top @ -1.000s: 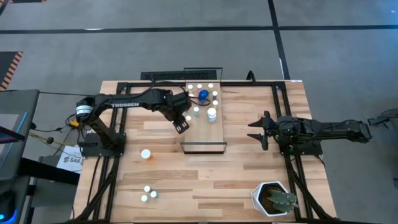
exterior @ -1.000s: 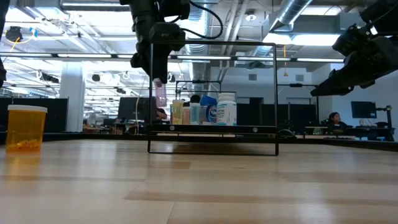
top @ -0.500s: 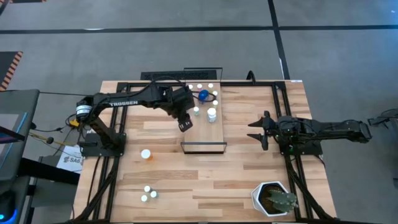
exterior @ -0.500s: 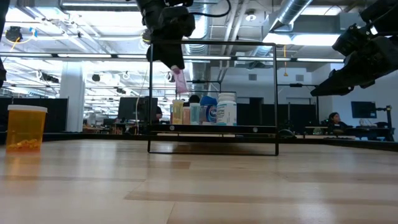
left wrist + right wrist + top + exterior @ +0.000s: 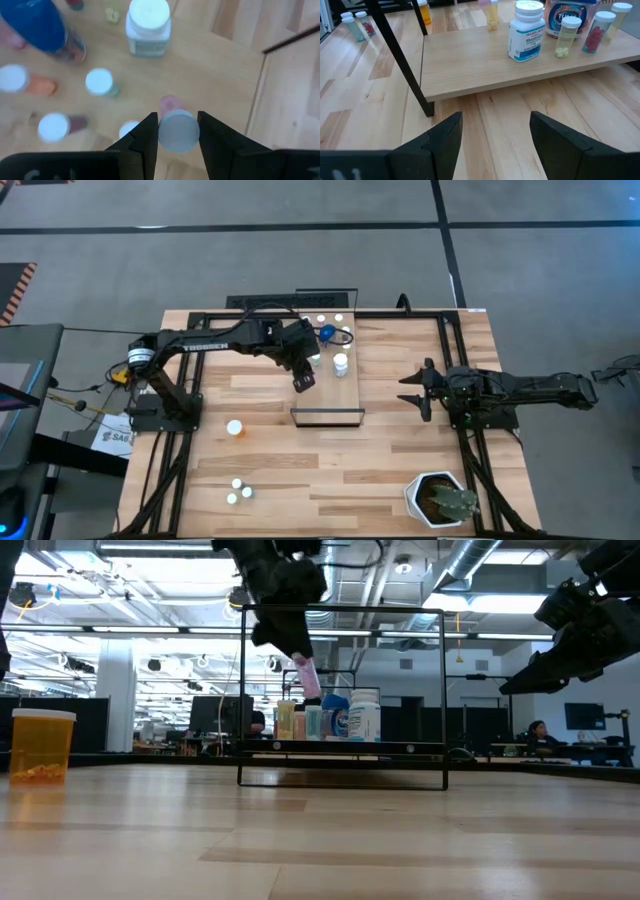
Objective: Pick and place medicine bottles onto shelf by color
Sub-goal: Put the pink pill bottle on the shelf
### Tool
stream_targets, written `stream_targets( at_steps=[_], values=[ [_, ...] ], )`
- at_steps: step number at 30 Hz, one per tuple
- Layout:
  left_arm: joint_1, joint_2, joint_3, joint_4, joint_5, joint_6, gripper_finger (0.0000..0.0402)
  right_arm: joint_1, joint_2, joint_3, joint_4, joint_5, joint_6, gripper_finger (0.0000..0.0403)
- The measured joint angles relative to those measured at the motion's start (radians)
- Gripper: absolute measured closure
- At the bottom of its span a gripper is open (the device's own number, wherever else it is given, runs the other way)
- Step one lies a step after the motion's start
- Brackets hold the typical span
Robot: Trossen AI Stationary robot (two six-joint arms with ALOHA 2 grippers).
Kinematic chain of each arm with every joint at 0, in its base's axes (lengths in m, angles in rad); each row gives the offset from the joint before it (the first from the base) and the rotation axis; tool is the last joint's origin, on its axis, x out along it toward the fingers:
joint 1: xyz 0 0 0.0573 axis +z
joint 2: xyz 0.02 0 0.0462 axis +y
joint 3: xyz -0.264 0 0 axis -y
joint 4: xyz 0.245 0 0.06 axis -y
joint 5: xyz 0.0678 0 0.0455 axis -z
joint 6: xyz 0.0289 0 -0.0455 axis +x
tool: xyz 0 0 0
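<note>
The shelf stands mid-surface, toward the far edge. A cluster of bottles crowds its far end, and one larger bottle stands nearest the bare near end. The left gripper hangs over the shelf's left edge, above the boards, with a small bottle between its jaws. The right gripper sits right of the shelf, well apart. A lone bottle stands left of the shelf's near end; three more sit by the near left corner. A plant pot occupies the near right corner.

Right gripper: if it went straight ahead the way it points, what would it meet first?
Probably the shelf: the open right gripper faces its near edge, low. The white bottle stands farther back.
</note>
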Motion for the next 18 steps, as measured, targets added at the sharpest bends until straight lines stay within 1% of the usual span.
stream_targets(
  at_steps=[5, 10, 18],
  values=[
    [0.004, 0.051, 0.022, -0.001, -0.018, 0.021, 0.0297, 0.0, 0.0, 0.0, -0.01, 0.0, 0.0, 0.0147],
    [0.006, 0.097, 0.069, 0.0, -0.04, 0.039, 0.0297, 0.0, 0.001, -0.001, -0.022, 0.0, 0.0, 0.0147],
    [0.011, 0.16, 0.079, -0.014, -0.061, 0.049, 0.0297, 0.0, -0.001, -0.001, -0.039, 0.0, 0.0, 0.0147]
  ],
)
